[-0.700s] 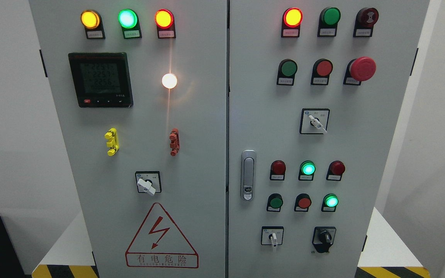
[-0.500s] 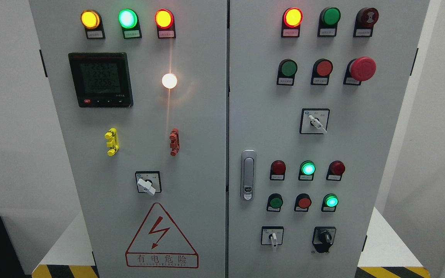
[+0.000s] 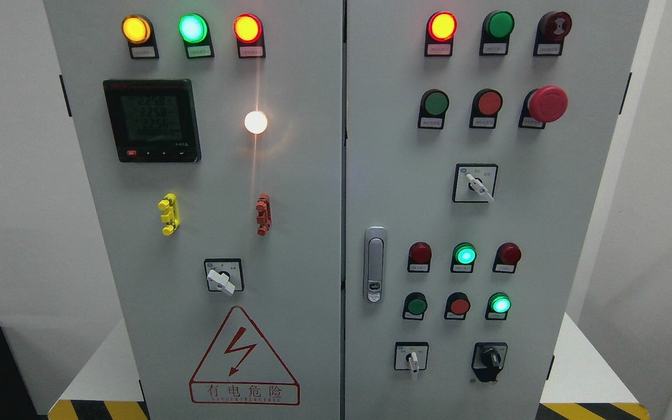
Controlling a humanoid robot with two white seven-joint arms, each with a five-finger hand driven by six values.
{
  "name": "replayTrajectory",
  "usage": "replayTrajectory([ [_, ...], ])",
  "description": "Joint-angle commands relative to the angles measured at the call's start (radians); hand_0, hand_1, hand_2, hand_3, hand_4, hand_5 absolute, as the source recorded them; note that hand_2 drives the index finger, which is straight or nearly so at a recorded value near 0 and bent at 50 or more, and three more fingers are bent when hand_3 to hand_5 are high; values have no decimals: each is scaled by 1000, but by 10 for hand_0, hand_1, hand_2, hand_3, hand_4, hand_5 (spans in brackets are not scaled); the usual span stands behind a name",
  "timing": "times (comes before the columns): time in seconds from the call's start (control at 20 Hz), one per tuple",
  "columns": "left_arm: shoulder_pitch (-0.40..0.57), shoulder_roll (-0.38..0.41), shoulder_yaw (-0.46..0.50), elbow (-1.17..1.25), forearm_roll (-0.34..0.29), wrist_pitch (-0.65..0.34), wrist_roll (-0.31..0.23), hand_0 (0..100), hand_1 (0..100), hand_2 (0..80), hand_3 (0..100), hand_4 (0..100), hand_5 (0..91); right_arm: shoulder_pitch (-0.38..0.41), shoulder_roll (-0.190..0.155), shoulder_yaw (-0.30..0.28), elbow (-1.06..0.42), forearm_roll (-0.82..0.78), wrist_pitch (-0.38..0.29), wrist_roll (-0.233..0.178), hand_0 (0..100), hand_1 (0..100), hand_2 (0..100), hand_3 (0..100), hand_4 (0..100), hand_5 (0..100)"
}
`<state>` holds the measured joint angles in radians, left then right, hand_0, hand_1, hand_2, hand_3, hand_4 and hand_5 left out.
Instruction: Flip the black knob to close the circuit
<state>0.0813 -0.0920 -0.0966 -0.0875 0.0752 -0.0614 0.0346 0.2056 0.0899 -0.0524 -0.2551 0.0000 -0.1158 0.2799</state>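
At lower right of right cabinet door (image 3: 546, 233), black knob (image 3: 489, 359) sat in black square plate, just right of white-handled selector (image 3: 412, 357). Knob's long axis ran near vertical, tip leaning slightly upper left. Black knobs: one. White-handled selectors: three, two on right door, one (image 3: 223, 277) on left door (image 3: 301, 175). Lit green lamps: three. Red mushroom button (image 3: 547, 104): one. No robot hand showed, so finger state could not be told.

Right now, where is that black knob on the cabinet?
In the head view, the black knob sits at the right door's bottom right, right of a white-handled selector switch and below a lit green button.
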Motion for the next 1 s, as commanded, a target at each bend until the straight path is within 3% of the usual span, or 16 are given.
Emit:
replayTrajectory([
  [0.0, 0, 0, 0, 0, 0, 0, 1, 120, 556, 0, 0, 0, 0, 2, 2, -1, -82, -6, 4, 28, 0, 103, 0, 0, 0, 0],
  [0.4, 0, 0, 0, 0, 0, 0, 1, 120, 556, 0, 0, 0, 0, 3, -12, -3, -429, 11, 88, 19, 0, 123, 0, 0, 0, 0],
  [0.55, 0, 0, 0, 0, 0, 0, 1, 120, 556, 0, 0, 0, 0, 2, -35, -15, -565, 197, 102, 18, 0, 134, 0, 0, 0, 0],
  [0.8, 0, 0, 0, 0, 0, 0, 1, 120, 556, 0, 0, 0, 0, 2, -33, -73, -811, 466, 105, 13, 0, 149, 0, 11, 0, 0],
  [0.9, 0, 0, 0, 0, 0, 0, 1, 120, 556, 0, 0, 0, 0, 0, -30, -93, -921, 552, 107, 13, 0, 152, 10, 77, 0, 0],
  [0.95, 0, 0, 0, 0, 0, 0, 1, 120, 556, 0, 0, 0, 0, 0, -30, -93, -976, 590, 113, 13, 0, 155, 58, 129, 54, 0],
])
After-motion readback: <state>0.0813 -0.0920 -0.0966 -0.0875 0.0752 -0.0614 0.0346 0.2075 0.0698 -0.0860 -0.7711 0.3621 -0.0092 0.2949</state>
